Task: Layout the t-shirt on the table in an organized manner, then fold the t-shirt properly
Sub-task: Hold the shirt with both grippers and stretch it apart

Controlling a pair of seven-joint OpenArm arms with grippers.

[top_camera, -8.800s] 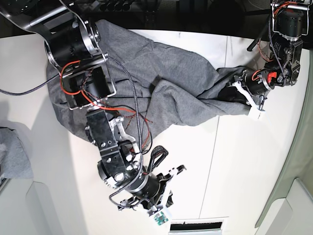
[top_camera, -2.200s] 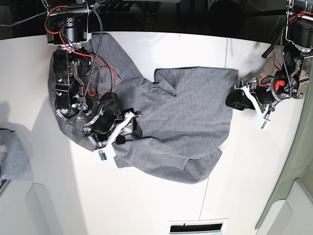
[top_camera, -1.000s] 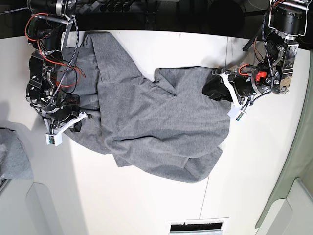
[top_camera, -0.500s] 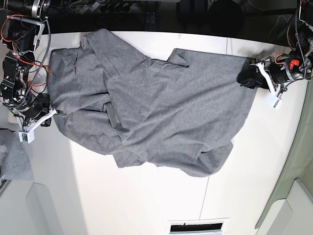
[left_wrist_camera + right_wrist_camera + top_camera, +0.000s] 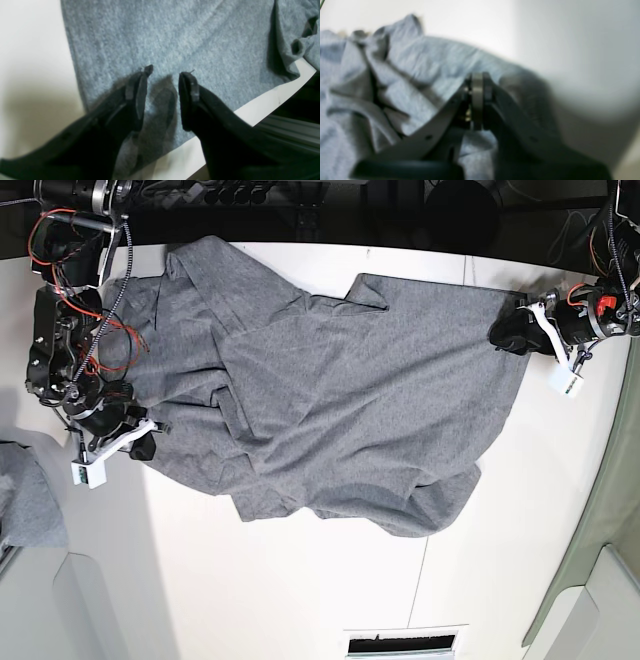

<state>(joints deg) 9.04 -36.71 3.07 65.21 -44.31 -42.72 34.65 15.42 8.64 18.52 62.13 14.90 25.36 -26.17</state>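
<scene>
Right now I am spreading the t-shirt (image 5: 330,390) out on the worktop (image 5: 300,590), and it is lying bunched and creased across the middle, one straight edge under my left tool (image 5: 162,72) and a rumpled heap near my right tool (image 5: 477,82). My left tool is standing with its jaws apart, hovering just above the cloth beside that edge, with nothing between the fingers (image 5: 140,87). My right tool is pressed fully together; the wrist view is blurred, so I cannot say whether any fabric is pinched there, though cloth is lying right against it.

To do this step well, I am judging that each tool needs a firm hold on one layer only, close to a corner or hem, since a pinch through two layers would drag folds along. Pulling the two holds away from each other, low over the worktop, should draw the creases between them flat. The far side by my left tool is sitting near the worktop's edge, so I am minding that the cloth does not slide off.
</scene>
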